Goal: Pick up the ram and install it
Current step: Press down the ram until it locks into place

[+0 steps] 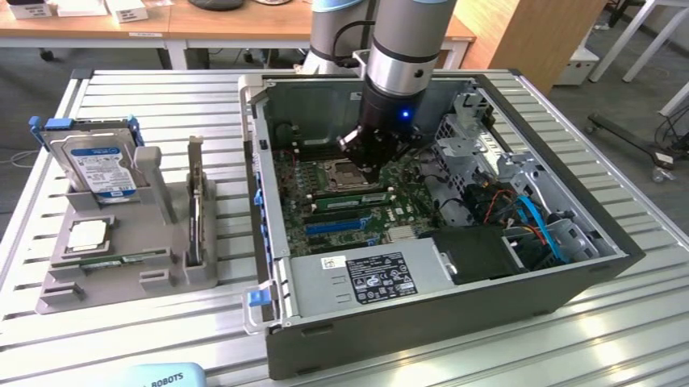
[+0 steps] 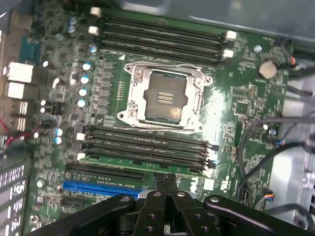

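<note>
Wrist view shows ram [image 2: 142,164] seated beneath closed pincer [image 2: 166,183].

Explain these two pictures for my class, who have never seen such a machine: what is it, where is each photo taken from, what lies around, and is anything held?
The machine is a robot arm ending in a gripper, the part that grasps. The exterior view looks down at a table carrying an opened computer case; the arm reaches into it. The wrist view comes from a camera on the arm, looking at the motherboard with its empty CPU socket. The fingers are shut and hold nothing, just above the ram, a green stick lying in a slot beside the socket. On the exterior view's left a grey holder carries a hard drive and a square silver chip.
</note>
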Motion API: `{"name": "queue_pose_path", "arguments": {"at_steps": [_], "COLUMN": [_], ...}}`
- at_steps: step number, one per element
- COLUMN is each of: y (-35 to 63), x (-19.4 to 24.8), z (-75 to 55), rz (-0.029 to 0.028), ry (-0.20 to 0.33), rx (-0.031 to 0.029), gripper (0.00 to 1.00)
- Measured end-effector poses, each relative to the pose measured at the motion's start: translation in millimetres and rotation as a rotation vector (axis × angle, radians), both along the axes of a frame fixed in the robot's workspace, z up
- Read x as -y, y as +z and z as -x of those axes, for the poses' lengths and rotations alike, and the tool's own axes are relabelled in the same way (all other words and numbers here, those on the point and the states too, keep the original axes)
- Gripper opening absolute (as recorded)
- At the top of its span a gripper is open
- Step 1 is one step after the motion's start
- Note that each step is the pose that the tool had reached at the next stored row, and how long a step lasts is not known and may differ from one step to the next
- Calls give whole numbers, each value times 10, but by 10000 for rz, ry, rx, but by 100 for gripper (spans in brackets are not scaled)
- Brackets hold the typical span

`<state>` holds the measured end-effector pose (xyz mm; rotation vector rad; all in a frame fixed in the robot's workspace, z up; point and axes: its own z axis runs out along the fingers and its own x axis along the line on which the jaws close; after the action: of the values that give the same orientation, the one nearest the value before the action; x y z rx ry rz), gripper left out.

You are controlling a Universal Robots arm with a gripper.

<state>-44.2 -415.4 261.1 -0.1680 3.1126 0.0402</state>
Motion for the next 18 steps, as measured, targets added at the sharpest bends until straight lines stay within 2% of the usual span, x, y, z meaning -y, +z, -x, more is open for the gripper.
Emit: {"name": "queue_pose_path", "arguments": {"at_steps": [7,18], "y": [-4,-6], "x": [0,0], "z": [0,17], "rz": [0,-1], "ry": [-1111,-1124], "rx": [-1,0], "gripper": [10,10]}}
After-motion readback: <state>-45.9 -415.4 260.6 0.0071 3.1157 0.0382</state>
